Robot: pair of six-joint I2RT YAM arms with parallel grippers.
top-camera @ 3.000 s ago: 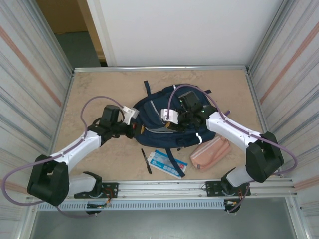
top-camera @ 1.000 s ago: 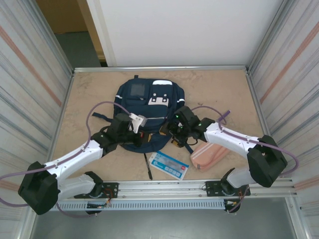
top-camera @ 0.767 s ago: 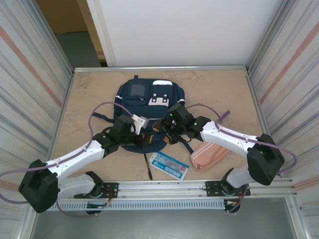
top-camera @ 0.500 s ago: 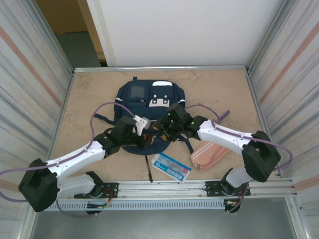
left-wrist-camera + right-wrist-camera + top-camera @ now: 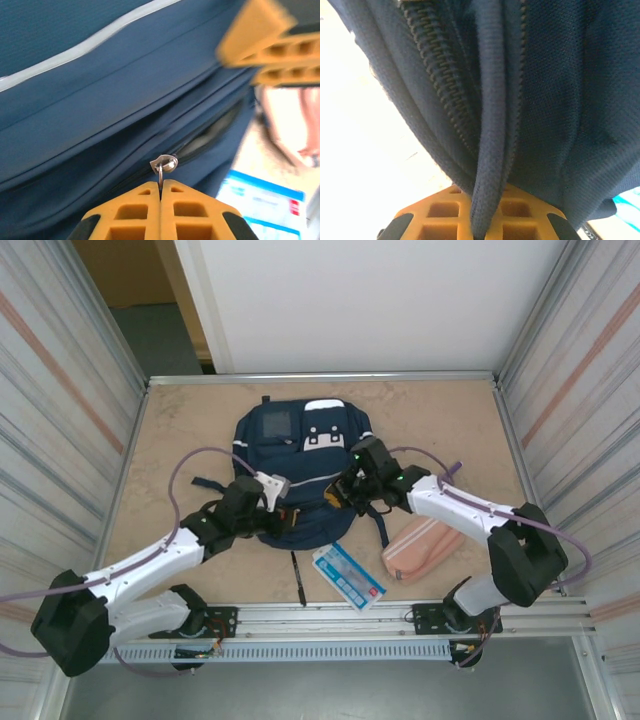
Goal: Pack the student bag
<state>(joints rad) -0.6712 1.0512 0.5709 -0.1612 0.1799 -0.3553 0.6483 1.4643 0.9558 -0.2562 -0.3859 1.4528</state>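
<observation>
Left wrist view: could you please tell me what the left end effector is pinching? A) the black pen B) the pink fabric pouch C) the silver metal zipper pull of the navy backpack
C: the left end effector is shut on the small silver metal zipper pull of the navy blue fabric backpack.

R claw (image 5: pixel 482 222) now clamped on student bag (image 5: pixel 290 455) edge; blue booklet (image 5: pixel 348 576) turned, shifted right.

A pink pencil pouch (image 5: pixel 421 548) lies on the beige tabletop (image 5: pixel 180 430) towards its near right corner, set at a slant. A blue-and-white booklet (image 5: pixel 348 576) lies near the middle of the near edge, with a black pen (image 5: pixel 296 580) just to its left, apart from it.
</observation>
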